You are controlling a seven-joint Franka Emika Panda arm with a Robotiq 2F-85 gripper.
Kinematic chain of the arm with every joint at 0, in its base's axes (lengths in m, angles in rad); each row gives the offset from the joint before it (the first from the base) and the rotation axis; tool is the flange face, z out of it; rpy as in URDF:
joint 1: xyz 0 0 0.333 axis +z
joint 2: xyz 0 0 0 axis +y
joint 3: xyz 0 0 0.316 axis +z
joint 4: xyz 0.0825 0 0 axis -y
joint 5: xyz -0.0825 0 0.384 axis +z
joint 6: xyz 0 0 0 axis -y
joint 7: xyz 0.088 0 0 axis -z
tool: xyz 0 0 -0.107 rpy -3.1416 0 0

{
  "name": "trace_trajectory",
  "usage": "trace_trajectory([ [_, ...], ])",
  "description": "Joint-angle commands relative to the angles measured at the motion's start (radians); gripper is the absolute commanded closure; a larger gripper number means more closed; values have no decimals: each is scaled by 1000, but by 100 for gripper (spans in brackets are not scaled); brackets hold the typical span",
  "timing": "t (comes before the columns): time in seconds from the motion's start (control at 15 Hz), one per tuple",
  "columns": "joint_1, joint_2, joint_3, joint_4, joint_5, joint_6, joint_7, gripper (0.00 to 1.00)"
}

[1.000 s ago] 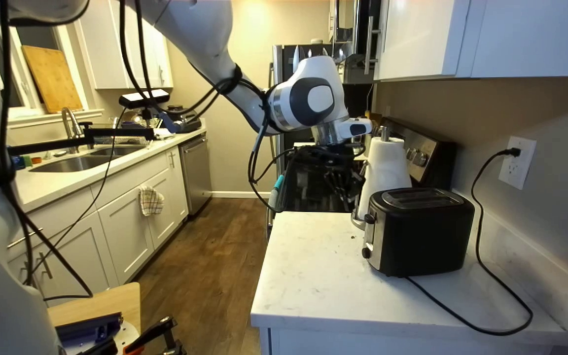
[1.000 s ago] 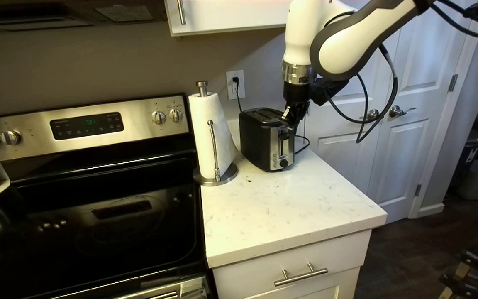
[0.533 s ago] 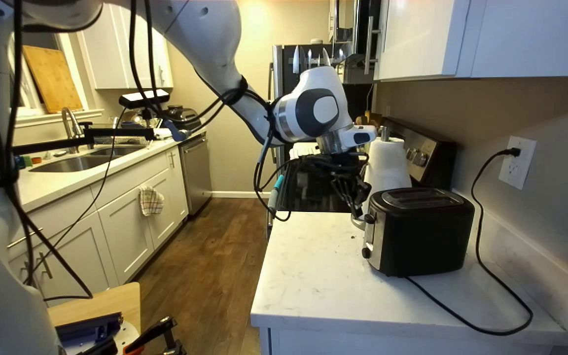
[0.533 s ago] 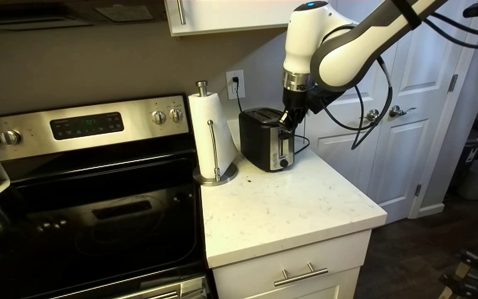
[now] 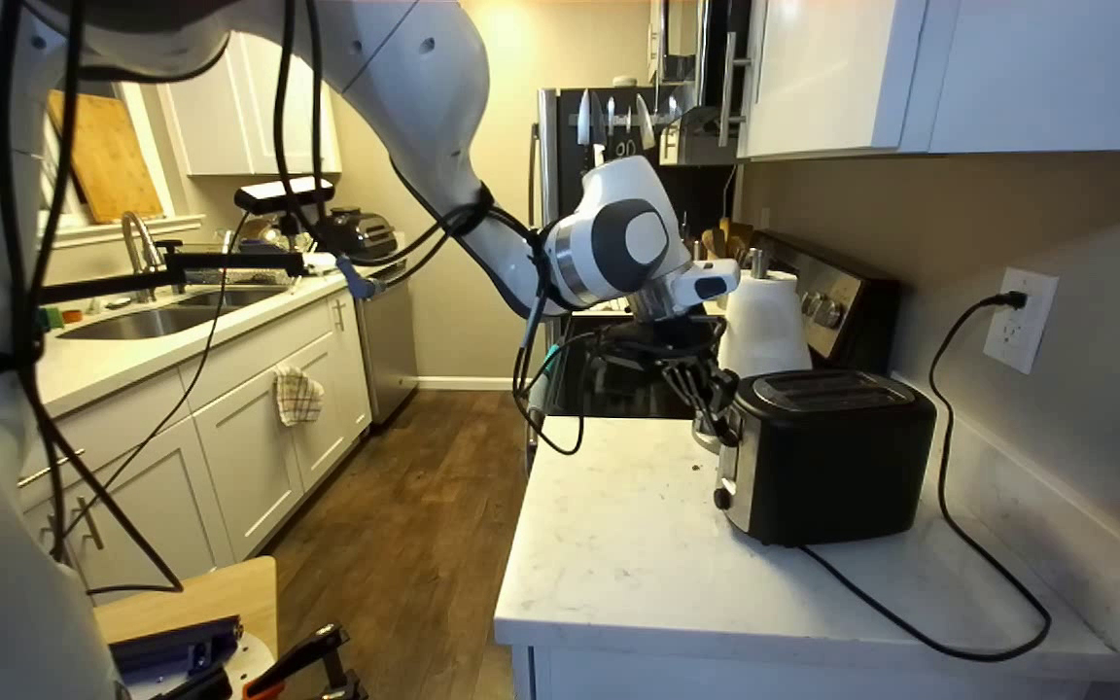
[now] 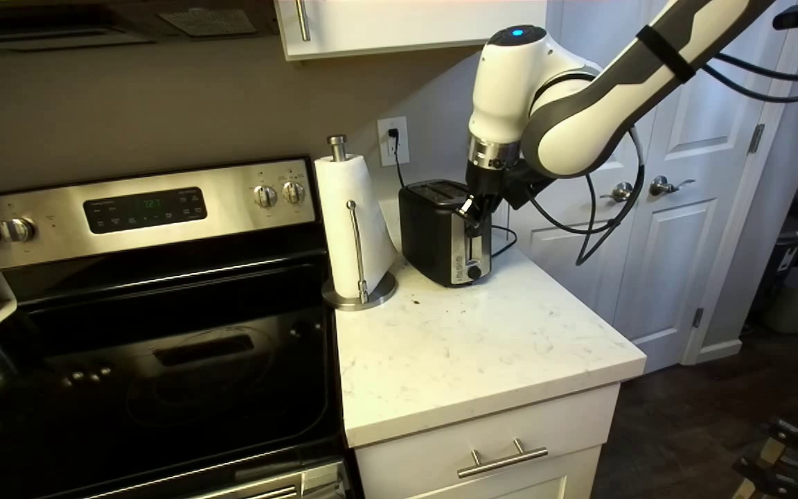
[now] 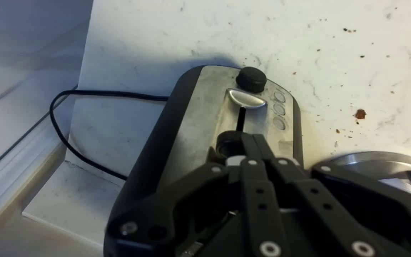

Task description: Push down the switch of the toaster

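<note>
Push step: my black metal gripper (image 7: 254, 143), tips together, sat at the round black plastic switch (image 7: 229, 137). I needed straight-down pressure next.

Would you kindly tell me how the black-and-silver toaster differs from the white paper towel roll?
The black-and-silver toaster is a low box; the white paper towel roll is a taller, slimmer column. The toaster has a black cord leading to the white wall outlet; the roll has none. Both stand on the marbled white countertop.
</note>
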Motion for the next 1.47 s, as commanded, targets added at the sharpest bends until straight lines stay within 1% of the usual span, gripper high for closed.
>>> trace_trajectory([
  [0.0,32,12,-43,-13,-63,46,79,100],
  [0.33,59,26,-70,-22,-117,82,177,100],
  [0.73,80,74,-98,-21,-128,151,283,100],
  [1.07,134,115,-155,-23,-190,200,406,100],
  [1.27,174,133,-195,-28,-239,218,512,100],
  [1.4,187,146,-203,-42,-234,221,564,100],
])
